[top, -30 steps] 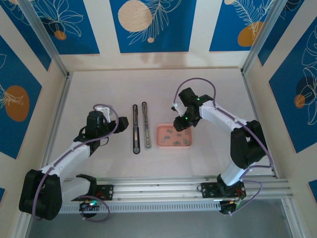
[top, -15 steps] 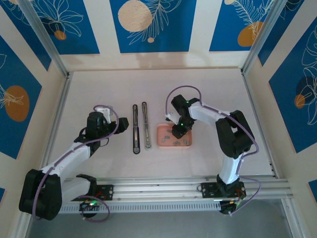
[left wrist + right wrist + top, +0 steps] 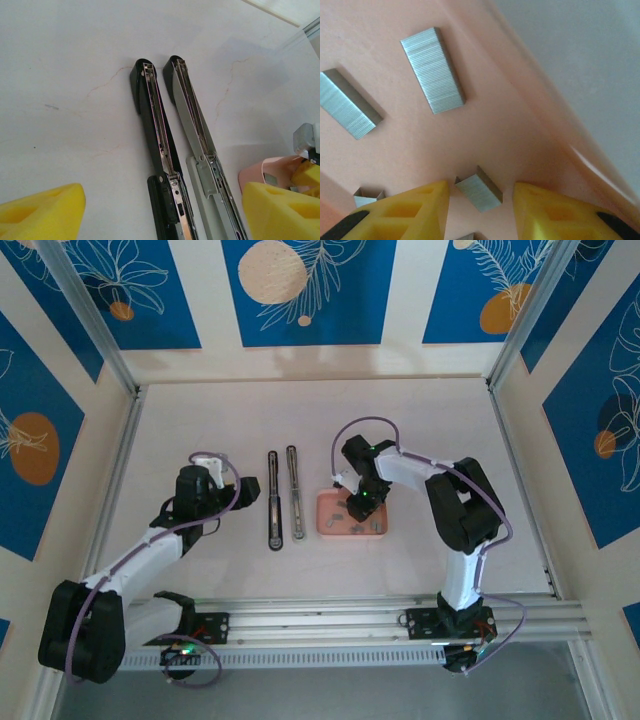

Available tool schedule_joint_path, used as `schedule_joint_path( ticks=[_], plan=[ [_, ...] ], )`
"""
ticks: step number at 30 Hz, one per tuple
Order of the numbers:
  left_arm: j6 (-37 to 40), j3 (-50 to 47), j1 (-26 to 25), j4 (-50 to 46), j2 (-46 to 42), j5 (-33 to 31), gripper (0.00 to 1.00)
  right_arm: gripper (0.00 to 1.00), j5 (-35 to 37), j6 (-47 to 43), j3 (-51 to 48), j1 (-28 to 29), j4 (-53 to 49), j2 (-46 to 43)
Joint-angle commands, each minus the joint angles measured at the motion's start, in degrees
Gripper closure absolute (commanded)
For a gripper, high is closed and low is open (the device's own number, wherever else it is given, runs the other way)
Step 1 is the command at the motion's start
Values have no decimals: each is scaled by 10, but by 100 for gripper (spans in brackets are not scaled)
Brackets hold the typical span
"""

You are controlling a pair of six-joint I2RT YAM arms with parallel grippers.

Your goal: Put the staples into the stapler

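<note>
Loading had not begun: the right pincer [image 3: 481,212], open and empty, straddled one of the staples [image 3: 478,192] in the tray [image 3: 530,135], three o'clock of the opened staplers [image 3: 192,117].

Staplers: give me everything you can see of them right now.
Two staplers lie flat on the table, each opened out into a long narrow bar, side by side, nearly parallel: a black bar on the left, a light grey bar on the right. Each looks plastic with a shiny metal channel facing up. Only the table touches them; the left end effector sits open just to their left, apart.
</note>
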Motion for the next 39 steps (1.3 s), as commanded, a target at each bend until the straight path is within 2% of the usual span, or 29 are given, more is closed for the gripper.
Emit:
schedule_joint_path(
  ticks=[1,13,16,23,26,30,34,39],
  plan=[
    [-7,-7,-5,14,3,6,18,63,4,0,12,5,8,14],
    [-5,-10,-5,20,6,6,19,80,-8,21,22,10,-2,12],
    [-4,-9,-5,22,6,6,19,79,-15,28,24,11,-3,3],
    [-5,-9,-6,22,5,7,19,66,-7,45,27,12,4,-3],
    [-5,-9,-6,19,2,7,19,65,2,50,29,11,4,7],
    [-4,-11,-6,16,-4,4,19,67,7,63,31,10,7,16],
    [-4,-12,-6,14,-7,3,19,74,5,77,33,10,11,26],
    [-3,-12,-6,11,-11,2,19,79,19,87,30,11,8,35]
  ],
)
